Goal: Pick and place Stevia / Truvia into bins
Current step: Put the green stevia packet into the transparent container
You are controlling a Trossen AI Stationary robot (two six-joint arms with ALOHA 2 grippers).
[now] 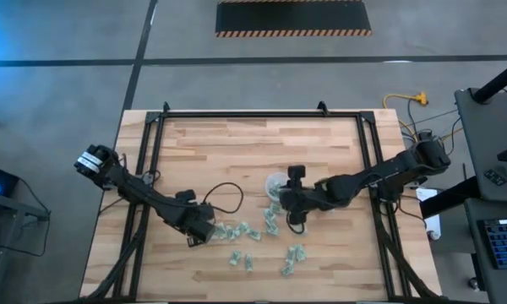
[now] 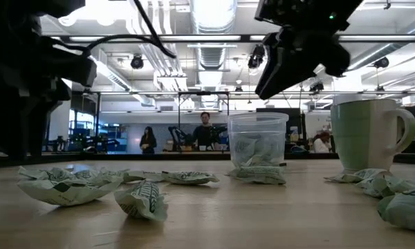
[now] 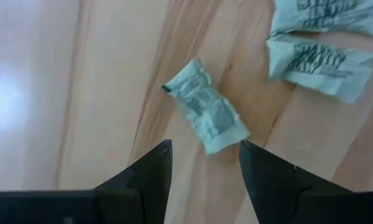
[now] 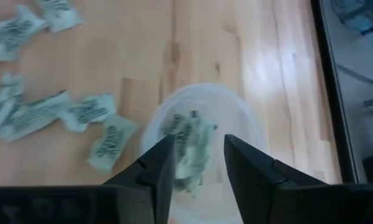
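Note:
Several pale green and white Stevia sachets (image 1: 252, 232) lie flat and scattered on the wooden table. My left gripper (image 3: 205, 146) hangs open just above one sachet (image 3: 205, 107), its fingers pointing down, one on each side of the sachet's near end, without touching it. My right gripper (image 4: 199, 140) is open above the clear plastic cup (image 4: 202, 137), which stands upright and has sachets (image 4: 189, 140) inside. In the low view a pale green cup (image 2: 366, 135) stands beside the clear cup (image 2: 257, 138). From overhead the right gripper (image 1: 289, 203) covers part of the clear cup (image 1: 275, 184).
More sachets lie toward the near edge (image 1: 291, 257) and beside the left gripper (image 1: 228, 230). A black cable (image 1: 224, 190) loops over the table near the left arm. Black frame rails (image 1: 156, 135) border the tabletop. People stand far off in the room (image 2: 204, 131).

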